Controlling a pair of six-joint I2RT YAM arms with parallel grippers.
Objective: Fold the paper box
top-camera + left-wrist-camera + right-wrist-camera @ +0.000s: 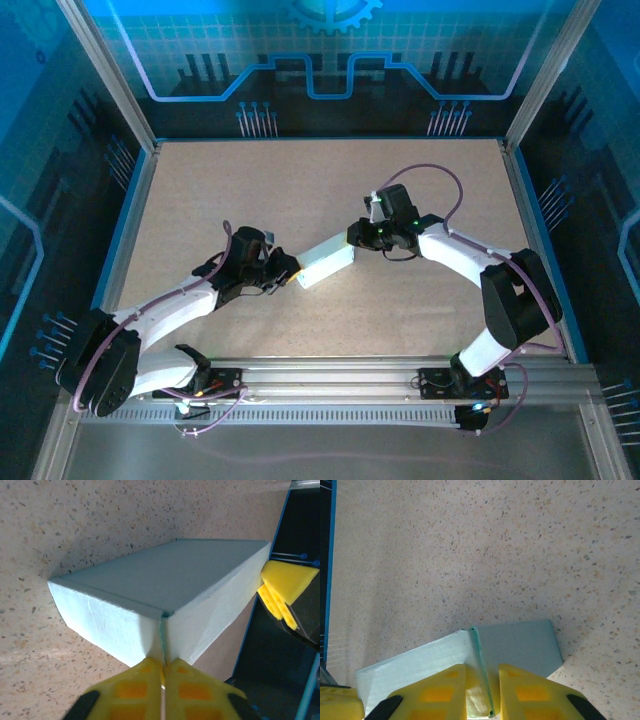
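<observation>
Two grippers sit at opposite ends of the paper box (328, 266), which rests on the speckled table (250, 190) between them. The box lies straight ahead of the left gripper (290, 273). Its long axis runs away from that gripper's tips towards the right gripper (357, 239), so each arm has its own end in reach and neither is clearly nearer.

The left gripper is pinched together on the box's near corner. In its wrist view the yellow fingertips (131, 690) meet on the thin vertical seam where two side walls join. The right gripper's fingertips (432, 695) straddle an upright edge of card at the far end. Card fills the gap between them, so they appear clamped on it.

The box is pale mint-blue, plain and shallow, already a closed rectangular shape with a flat top face and crisp edges. The corner seam by the left gripper's tips gapes slightly. My judgement is that any next move depends on that corner line: pressing or tucking there needs the far end held steady along the same axis.
</observation>
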